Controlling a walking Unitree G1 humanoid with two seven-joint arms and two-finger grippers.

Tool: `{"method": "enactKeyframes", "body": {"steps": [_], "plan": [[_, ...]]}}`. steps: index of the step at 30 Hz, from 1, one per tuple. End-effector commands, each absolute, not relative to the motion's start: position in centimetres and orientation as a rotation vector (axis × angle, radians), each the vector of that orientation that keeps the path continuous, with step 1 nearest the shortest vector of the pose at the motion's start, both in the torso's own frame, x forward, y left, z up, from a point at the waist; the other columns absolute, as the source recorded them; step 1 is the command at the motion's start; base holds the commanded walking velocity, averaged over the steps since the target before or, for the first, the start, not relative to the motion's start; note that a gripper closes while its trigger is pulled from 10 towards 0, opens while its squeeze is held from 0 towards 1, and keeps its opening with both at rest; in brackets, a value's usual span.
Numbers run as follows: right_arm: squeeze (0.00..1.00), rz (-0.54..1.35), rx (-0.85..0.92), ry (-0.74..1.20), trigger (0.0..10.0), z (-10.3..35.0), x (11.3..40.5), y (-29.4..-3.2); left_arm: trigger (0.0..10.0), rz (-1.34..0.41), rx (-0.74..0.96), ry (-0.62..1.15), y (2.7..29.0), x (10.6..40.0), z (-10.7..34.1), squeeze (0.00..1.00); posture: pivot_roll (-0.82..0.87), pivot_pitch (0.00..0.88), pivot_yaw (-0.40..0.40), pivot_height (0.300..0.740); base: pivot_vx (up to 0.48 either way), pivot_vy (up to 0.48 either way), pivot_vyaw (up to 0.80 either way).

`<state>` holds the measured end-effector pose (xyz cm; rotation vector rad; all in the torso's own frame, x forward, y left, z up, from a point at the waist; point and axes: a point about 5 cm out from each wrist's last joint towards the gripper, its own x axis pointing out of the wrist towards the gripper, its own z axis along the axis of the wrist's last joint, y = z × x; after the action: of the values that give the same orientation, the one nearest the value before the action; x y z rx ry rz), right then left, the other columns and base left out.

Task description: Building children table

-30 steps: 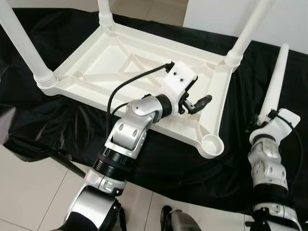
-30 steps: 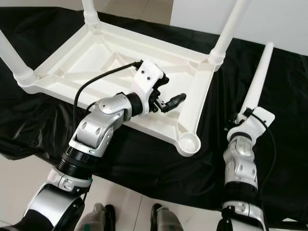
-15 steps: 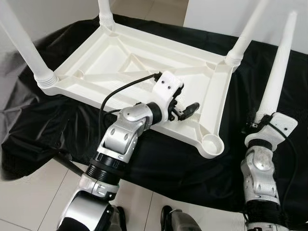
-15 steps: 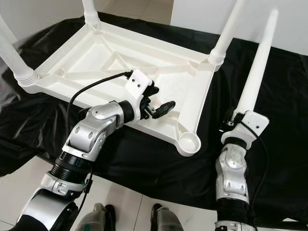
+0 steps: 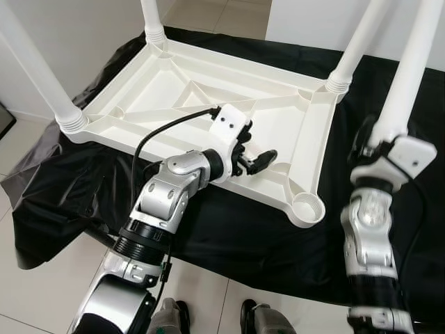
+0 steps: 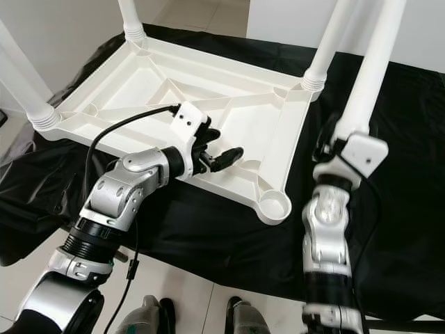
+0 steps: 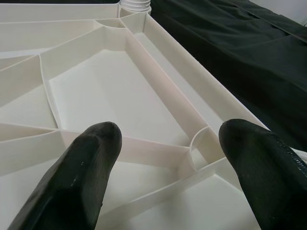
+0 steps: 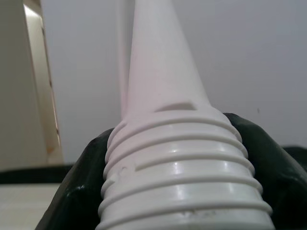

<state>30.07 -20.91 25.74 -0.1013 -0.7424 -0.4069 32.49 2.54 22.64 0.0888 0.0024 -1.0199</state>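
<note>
No writing or label is showing on any part. The white table top [image 5: 208,97] is lying upside down on a black cloth [image 5: 83,181], ribbed underside facing up. Three legs are standing in its corner sockets, their upper ends cut off by the frame edge; the near right corner socket [image 5: 308,207] is sitting open.

My left gripper [image 5: 252,158] is hovering over the near long rim of the table top, just beside that open socket, fingers [image 7: 86,172] spread wide with nothing between them. In the left wrist view a small curved rib is lying between the two pads.

My right gripper [image 6: 332,139] is pinching the fourth leg [image 6: 372,62] near its threaded end, holding it at a slant, out to the right of the table top and apart from it. Its top is running out of frame. In the right wrist view the threads [image 8: 182,177] are blocking most of both fingers.
</note>
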Motion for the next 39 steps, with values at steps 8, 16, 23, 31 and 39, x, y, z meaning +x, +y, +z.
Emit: {"method": "enactKeyframes", "body": {"steps": [8,16,23,31,39], "plan": [[0.00,-0.324,-0.074,-0.982,10.0,32.0,30.0,-19.3,10.0,-1.178,0.085,0.036,2.2,32.2,22.6,0.00,0.05,0.176,0.048,0.740,0.000,0.000,0.00],[0.00,-0.228,-0.109,-0.990,10.0,32.0,30.1,-18.0,10.0,-1.169,0.039,0.028,3.1,33.1,23.6,0.00,0.05,0.177,0.032,0.740,0.000,0.000,0.00],[0.00,-0.155,-0.158,-0.903,10.0,29.5,29.8,-17.4,10.0,-1.184,0.003,-0.003,4.1,34.2,25.2,0.00,0.05,0.174,0.014,0.740,0.000,0.000,0.00],[0.00,-0.119,-0.180,-0.810,10.0,27.2,29.4,-17.8,10.0,-1.242,-0.172,0.006,4.3,35.1,27.1,1.00,0.05,0.167,-0.016,0.740,0.000,0.000,0.00],[0.00,-0.057,-0.196,-0.739,10.0,25.4,28.5,-17.2,10.0,-1.313,-0.369,0.011,3.4,35.5,29.2,0.00,0.04,0.165,-0.030,0.740,0.000,0.000,0.00]]}}
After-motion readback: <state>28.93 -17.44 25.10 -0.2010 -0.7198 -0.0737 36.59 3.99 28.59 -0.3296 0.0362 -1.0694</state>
